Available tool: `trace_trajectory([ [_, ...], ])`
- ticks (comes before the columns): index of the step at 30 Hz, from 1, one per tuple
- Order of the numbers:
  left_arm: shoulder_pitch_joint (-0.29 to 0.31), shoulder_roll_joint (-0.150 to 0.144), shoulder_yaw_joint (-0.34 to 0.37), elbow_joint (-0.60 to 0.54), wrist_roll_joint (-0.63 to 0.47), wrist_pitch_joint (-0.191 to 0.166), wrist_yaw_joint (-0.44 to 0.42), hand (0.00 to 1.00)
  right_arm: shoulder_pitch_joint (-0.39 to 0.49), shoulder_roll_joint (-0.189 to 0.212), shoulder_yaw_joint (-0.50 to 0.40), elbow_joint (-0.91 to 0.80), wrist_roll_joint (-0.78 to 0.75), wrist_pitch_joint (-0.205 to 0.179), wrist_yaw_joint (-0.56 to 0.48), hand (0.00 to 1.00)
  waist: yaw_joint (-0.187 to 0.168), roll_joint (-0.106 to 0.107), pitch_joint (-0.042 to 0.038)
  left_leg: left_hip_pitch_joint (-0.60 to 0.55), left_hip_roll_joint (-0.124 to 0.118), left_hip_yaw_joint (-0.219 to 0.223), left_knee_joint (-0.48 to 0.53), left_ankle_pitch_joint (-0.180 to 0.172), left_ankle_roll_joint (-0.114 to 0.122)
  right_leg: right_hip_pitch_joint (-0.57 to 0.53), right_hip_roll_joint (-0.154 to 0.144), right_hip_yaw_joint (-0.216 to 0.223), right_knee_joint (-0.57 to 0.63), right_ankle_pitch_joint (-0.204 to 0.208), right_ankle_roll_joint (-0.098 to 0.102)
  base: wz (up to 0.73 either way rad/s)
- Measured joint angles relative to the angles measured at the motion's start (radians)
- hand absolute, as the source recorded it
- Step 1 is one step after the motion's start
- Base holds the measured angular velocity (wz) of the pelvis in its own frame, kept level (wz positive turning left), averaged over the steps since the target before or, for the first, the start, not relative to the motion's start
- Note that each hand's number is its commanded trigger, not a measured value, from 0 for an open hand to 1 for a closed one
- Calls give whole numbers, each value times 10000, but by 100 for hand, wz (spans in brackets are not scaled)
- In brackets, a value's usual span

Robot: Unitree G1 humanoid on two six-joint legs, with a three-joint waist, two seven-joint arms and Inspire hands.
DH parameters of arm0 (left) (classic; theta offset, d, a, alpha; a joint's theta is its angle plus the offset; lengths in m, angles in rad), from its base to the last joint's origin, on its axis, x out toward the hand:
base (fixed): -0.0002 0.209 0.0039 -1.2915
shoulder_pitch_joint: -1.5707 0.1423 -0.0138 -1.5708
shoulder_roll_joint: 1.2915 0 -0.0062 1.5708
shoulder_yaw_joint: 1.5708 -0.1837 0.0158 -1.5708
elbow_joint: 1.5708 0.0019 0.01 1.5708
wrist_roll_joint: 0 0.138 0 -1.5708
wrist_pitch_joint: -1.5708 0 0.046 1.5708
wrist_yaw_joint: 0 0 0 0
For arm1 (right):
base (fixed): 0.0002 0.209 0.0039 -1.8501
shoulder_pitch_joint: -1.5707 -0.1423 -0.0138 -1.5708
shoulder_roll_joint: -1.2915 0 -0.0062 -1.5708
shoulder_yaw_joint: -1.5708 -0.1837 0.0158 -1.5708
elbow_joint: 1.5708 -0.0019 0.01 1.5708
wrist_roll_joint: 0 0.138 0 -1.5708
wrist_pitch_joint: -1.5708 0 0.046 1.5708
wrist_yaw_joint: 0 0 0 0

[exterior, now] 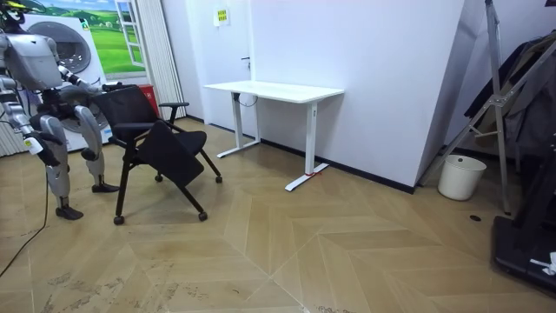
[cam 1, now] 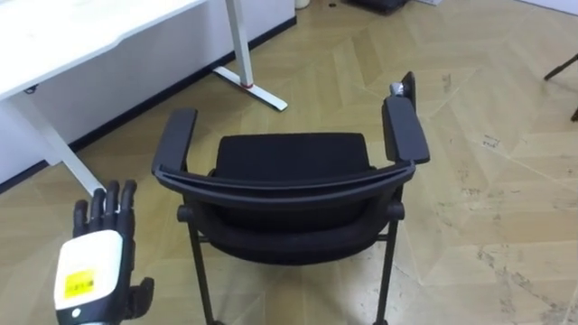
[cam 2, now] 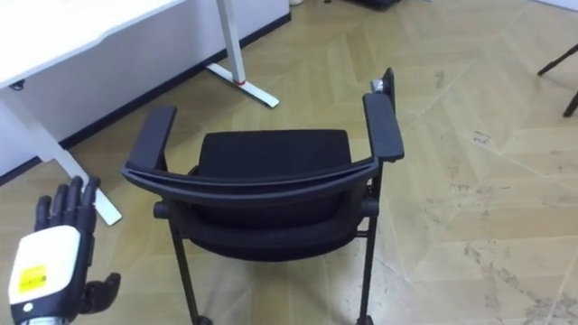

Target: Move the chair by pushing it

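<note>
Behind the chair: the robot stands upright on the wood floor [cam 1: 488,190] and faces the backrest. In the room view it is at the room view's left, with the chair directly in front of it.
Chair: a black chair [cam 1: 291,162] with a padded seat sits at the middle of the eye views. It stands on the floor, and its seat points away from the robot toward 12 o'clock.
Backrest: the curved backrest [cam 1: 284,187] runs from 9 to 3 o'clock on the side of the chair nearest the robot.
Armrests: the left armrest [cam 1: 176,140] is at 9 o'clock of the seat and the right armrest [cam 1: 405,128] at 3 o'clock. Nothing rests on either of them.
Left hand: the left hand [cam 1: 99,253] is raised at 8 o'clock of the chair with its back toward the camera. Its fingers are straight and slightly spread, the thumb is out to the side, and it holds nothing. It is near the backrest's left end but apart from it.
Right hand: the right hand [exterior: 32,144] hangs low at the robot's side in the room view. It is too small there to tell its state.
Table: a white table [cam 1: 99,23] stands at 10 o'clock of the chair. Its foot [cam 1: 257,90] lies on the floor at 11 o'clock, a little beyond the seat's front.
Bucket: a white bucket [exterior: 460,176] is at the room view's right, well apart from the chair.
</note>
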Motion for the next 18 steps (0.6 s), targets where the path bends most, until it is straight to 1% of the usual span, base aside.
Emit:
trace_trajectory([
  [4,-28,-6,-166,12,-24,34,-117,0,-57,3,7,-17,112,-3,-4,0,-131,14,73,79,24,85,-43,0,0,3,15,58,17,2,-3,-6],
  [7,-131,-6,-282,-19,-25,-18,-120,0,-52,-7,5,-20,291,-3,-2,0,-202,65,91,170,29,186,-132,0,0,-1,20,162,17,2,-3,-9],
  [10,-148,-5,-271,-30,-37,-23,-113,0,-53,-10,-9,-31,313,-7,0,0,-331,95,96,164,29,200,-148,0,0,-20,28,226,-2,2,-3,-2],
  [11,-149,-5,-272,-30,-43,-23,-113,0,-56,-10,-7,-31,314,-8,0,0,-337,109,93,161,29,202,-149,0,0,-25,29,235,-7,2,-3,0],
  [12,-149,-5,-271,-30,-49,-24,-111,0,-60,-10,-7,-32,313,-10,-1,0,-337,84,106,163,29,203,-149,0,0,-27,29,243,-8,2,-3,0],
  [13,-149,1,-272,-30,-76,-25,-105,0,-70,-11,8,-32,332,-28,0,0,-337,128,80,161,29,209,-148,0,0,-25,30,244,-12,2,-3,0],
  [18,-173,9,-270,-29,-94,-24,-104,0,-64,-11,16,-32,322,-35,-2,0,-371,150,66,145,29,208,-145,0,0,-28,35,205,-14,2,-3,0],
])
